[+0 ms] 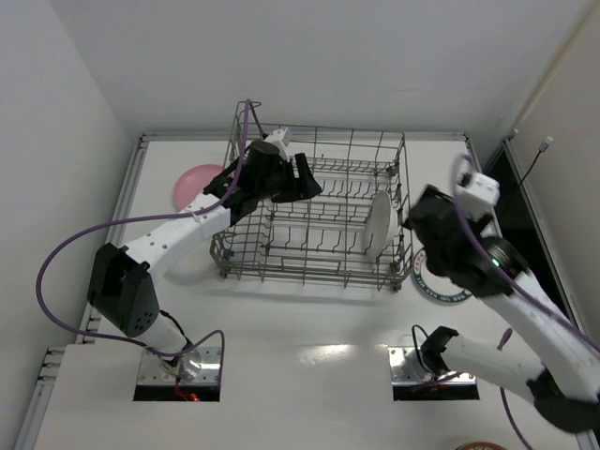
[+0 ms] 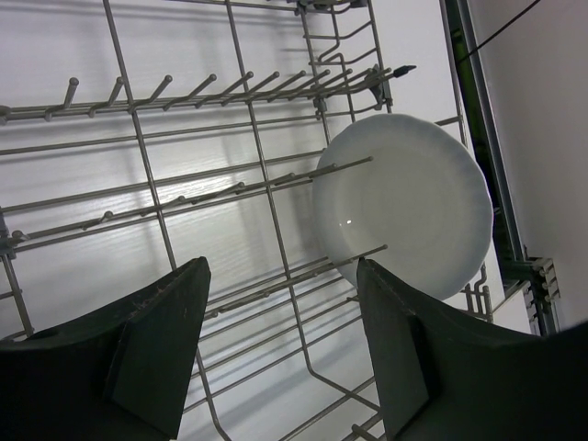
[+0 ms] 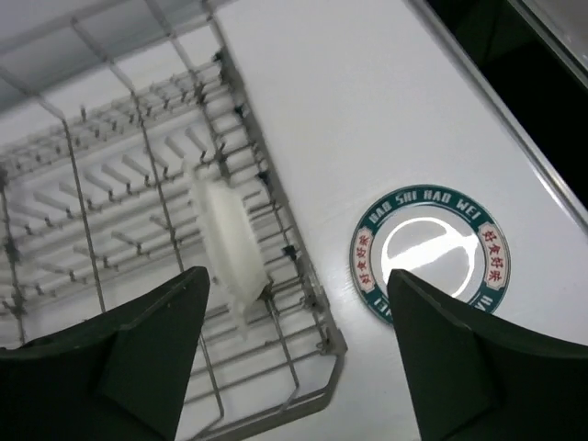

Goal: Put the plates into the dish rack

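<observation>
One at a time loading: propping white plate (image 1: 378,223) upright between tines (image 2: 276,179) at right end of dish rack (image 1: 319,277) for support; hovering left gripper (image 2: 280,303) and right gripper (image 3: 299,285) released, empty; leaving teal-rimmed plate (image 3: 430,253) flat just right.

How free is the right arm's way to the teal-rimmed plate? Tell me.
Probably free: the right gripper hangs open above the teal-rimmed plate, which lies flat on the table beside the dish rack, nothing on it.
</observation>
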You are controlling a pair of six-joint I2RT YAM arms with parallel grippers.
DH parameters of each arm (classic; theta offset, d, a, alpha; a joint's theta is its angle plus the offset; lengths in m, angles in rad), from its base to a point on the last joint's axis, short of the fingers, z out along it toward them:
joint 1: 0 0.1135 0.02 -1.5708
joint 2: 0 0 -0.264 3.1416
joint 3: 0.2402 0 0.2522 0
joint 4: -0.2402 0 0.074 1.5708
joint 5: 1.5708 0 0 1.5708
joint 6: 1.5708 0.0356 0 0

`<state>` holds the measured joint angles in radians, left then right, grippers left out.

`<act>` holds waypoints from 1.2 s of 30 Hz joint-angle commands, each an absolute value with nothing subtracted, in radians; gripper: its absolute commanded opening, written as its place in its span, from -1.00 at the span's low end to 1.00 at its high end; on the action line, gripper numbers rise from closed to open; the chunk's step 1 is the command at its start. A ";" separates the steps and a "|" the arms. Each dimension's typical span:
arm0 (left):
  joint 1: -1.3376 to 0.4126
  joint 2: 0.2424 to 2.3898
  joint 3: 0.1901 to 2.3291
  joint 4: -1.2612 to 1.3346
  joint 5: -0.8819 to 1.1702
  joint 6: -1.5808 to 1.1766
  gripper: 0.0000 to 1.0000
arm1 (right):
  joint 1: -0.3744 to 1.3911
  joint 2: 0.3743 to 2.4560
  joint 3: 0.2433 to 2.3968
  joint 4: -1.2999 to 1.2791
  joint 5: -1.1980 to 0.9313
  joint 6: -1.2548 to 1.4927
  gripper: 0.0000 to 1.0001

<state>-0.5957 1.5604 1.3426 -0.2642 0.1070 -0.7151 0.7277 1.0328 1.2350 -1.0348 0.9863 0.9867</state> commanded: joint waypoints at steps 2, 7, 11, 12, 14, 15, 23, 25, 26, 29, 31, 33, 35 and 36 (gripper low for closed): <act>-0.595 1.543 1.365 -0.242 0.100 -0.707 0.24 | 0.611 0.783 0.967 -1.019 0.982 0.989 0.62; -0.595 1.543 1.356 -0.232 0.109 -0.707 0.24 | 0.529 0.571 0.798 -0.945 0.936 1.013 0.81; -0.595 1.554 1.356 -0.223 0.118 -0.716 0.24 | 0.488 0.783 0.865 -0.933 0.960 0.922 1.00; -0.595 1.554 1.356 -0.222 0.118 -0.716 0.24 | 0.468 0.829 0.900 -0.924 0.960 0.904 1.00; -0.595 1.554 1.356 -0.222 0.107 -0.716 0.24 | 0.369 0.902 0.926 -0.878 0.921 0.801 1.00; -0.595 1.545 1.356 -0.222 0.107 -0.716 0.24 | 0.324 0.943 0.927 -0.836 0.885 0.748 1.00; -0.595 1.554 1.347 -0.222 0.107 -0.706 0.24 | -0.392 1.020 0.856 -0.566 0.125 0.548 1.00; -0.595 1.554 1.347 -0.213 0.120 -0.706 0.24 | -0.461 1.020 0.804 -0.545 -0.005 0.561 1.00; -0.595 1.554 1.347 -0.213 0.120 -0.706 0.24 | -0.519 1.011 0.737 -0.526 -0.035 0.575 1.00; -0.595 1.554 1.347 -0.213 0.140 -0.715 0.24 | -0.627 1.000 0.590 -0.479 -0.194 0.612 1.00; -0.595 1.543 1.347 -0.213 0.140 -0.715 0.24 | -0.728 0.988 0.536 -0.479 -0.250 0.623 1.00; -0.595 1.543 1.347 -0.213 0.140 -0.715 0.24 | -0.819 0.962 0.471 -0.479 -0.284 0.623 1.00; -0.595 1.543 1.347 -0.213 0.140 -0.715 0.24 | -0.866 0.951 0.433 -0.506 -0.319 0.614 1.00; -0.595 1.543 1.347 -0.213 0.140 -0.715 0.24 | -0.891 0.951 0.433 -0.524 -0.336 0.614 1.00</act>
<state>-0.5957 1.5604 1.3426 -0.2527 0.1261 -0.7155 -0.8440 0.9833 0.4370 -0.5407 -0.1940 0.6098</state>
